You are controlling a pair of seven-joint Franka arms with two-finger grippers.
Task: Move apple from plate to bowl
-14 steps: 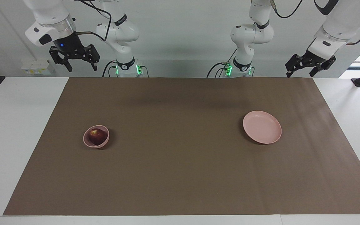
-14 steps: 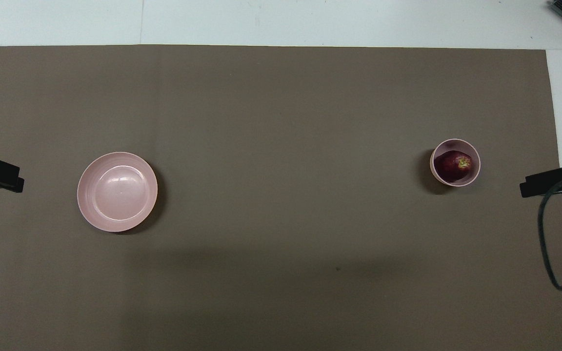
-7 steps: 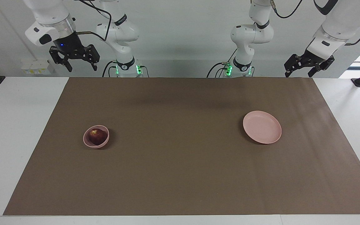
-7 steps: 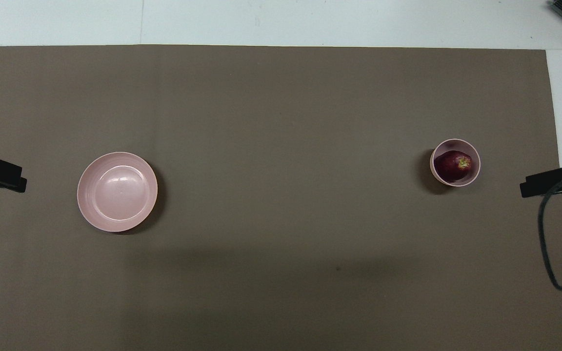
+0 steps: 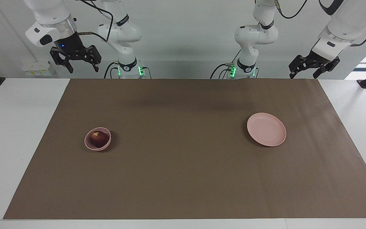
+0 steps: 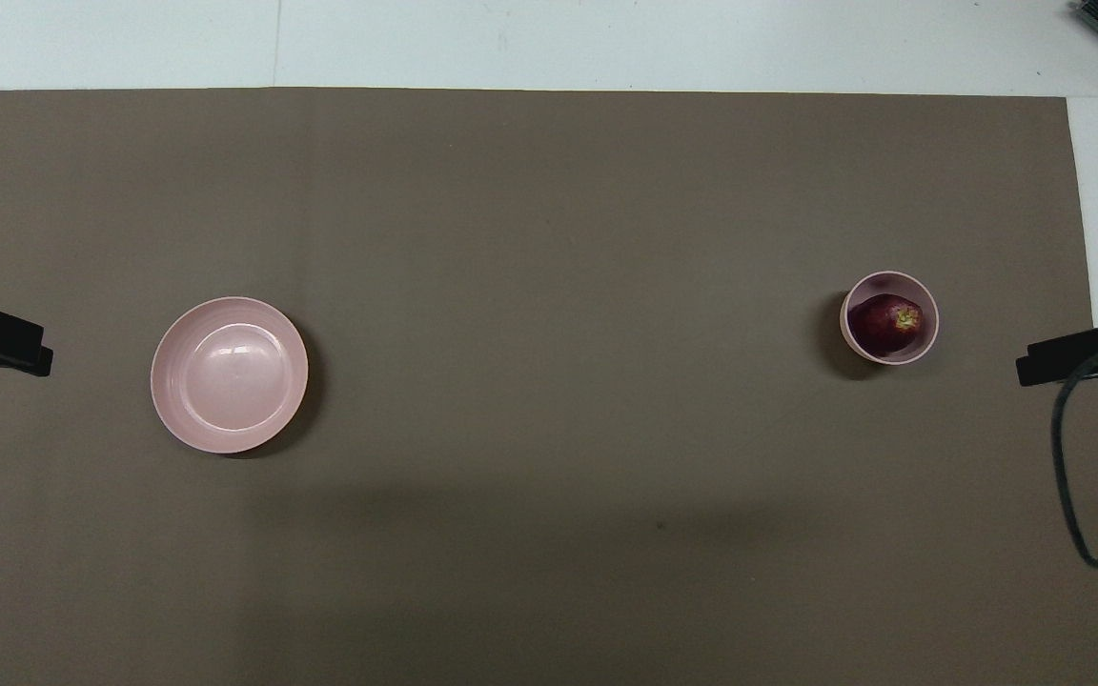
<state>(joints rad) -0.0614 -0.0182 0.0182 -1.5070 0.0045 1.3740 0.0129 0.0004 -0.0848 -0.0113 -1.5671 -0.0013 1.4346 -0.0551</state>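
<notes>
Apple (image 5: 99, 138) sits inside the bowl (image 5: 89, 146) toward my right arm's end of the brown mat (image 5: 183, 178), so by my read the job is done & only parking is left. Going big to small: mat covers most of the white table (image 5: 17, 127); the plate (image 5: 266, 129), bare, lies flat toward my left arm's end, well apart from the bowl; bowl is small & deep, apple fills much of it, yellow-green patch up. My right gripper (image 5: 76, 63) hangs high near the middle of the mat's right end, fingers spread wide w/ nothing between them. My left gripper (image 5: 310, 68) hangs high by the middle of the other end, also apart from everything; its fingers look parted & empty, tho the angle is poor so I hedge. Risks from here are few: if either arm swung low across the mat it could clip the light bowl & tip the apple out; the cable (image 6: 1073, 476) looping near my right gripper could snag on a fast move. Vs. 1 s ago: apple, bowl, plate unmoved; my left gripper hasn't really moved, the right one barely shifted.
</notes>
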